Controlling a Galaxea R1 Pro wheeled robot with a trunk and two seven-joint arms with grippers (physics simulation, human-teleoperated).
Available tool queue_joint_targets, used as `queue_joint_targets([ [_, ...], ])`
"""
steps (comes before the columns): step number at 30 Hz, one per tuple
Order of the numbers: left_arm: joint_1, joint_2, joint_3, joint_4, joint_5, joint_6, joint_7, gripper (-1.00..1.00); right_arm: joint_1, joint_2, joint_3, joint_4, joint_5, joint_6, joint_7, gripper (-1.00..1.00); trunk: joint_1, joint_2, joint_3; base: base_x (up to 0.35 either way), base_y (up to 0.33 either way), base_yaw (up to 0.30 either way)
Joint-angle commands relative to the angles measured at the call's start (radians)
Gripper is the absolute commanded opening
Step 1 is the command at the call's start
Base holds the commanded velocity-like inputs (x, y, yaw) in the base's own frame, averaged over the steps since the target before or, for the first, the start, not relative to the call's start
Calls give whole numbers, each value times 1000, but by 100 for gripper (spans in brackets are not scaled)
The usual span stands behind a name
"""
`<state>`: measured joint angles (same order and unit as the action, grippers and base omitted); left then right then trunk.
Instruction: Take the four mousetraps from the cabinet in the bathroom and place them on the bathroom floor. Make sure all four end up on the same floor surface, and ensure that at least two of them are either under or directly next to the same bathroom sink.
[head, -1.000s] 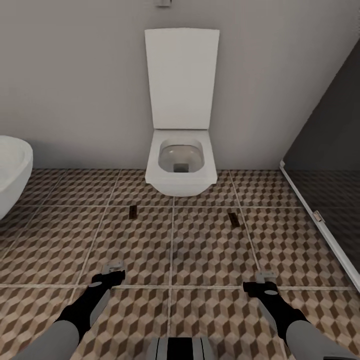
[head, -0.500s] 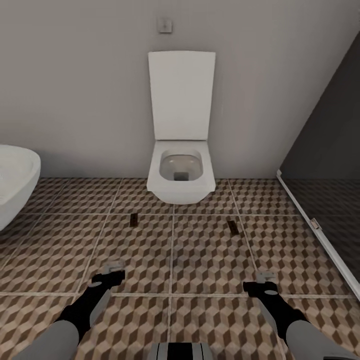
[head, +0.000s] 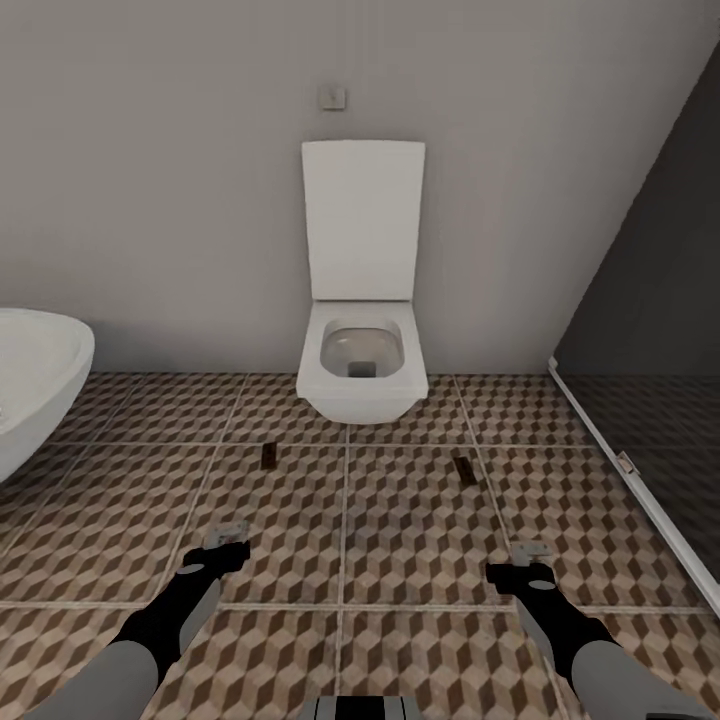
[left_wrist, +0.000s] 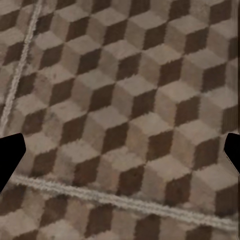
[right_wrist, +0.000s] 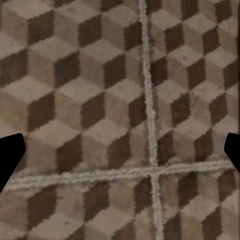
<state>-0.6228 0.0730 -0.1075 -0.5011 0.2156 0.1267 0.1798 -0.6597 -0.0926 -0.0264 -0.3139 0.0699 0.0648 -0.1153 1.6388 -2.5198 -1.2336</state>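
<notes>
Head camera has pulled back and tipped up since the earlier frames: toilet sits smaller, its raised lid now fully in view with the wall plate above it, and more of the white basin shows at the left edge. Things on the floor have not shifted relative to each other.

Two mousetraps lie flat on the bathroom floor (head: 410, 520), in front of the toilet (head: 362, 375): left mousetrap (head: 268, 456) and right mousetrap (head: 464, 469), well apart, one to each side of the bowl's front. Both are small dark slabs; metal parts too small to make out.

Left gripper (head: 232, 541) hangs low over the tiles, nearer the robot than the left mousetrap, not touching it. Left wrist view: dark fingertips (left_wrist: 10, 155) at opposite edges, wide apart, bare tile between, holding nothing.

Right gripper (head: 520, 562) likewise, nearer than the right mousetrap; fingertips (right_wrist: 10, 155) spread, empty, over a grout crossing.

White basin (head: 35, 385) at left edge. Dark shower screen (head: 650, 330) at right, pale frame along its base
</notes>
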Motion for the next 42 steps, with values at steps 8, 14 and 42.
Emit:
queue_joint_targets([
  [8,0,1,-9,-2,10,5,8,100,0,1,-2,-2,8,3,-1,100,-4,2,30,0,0,0],
  [14,0,1,-9,-2,10,5,8,100,0,1,-2,-2,8,2,-1,100,-6,3,53,0,0,0],
  [42,0,1,-9,-2,10,5,7,100,0,1,-3,-2,8,1,-1,100,-19,10,162,0,0,0],
])
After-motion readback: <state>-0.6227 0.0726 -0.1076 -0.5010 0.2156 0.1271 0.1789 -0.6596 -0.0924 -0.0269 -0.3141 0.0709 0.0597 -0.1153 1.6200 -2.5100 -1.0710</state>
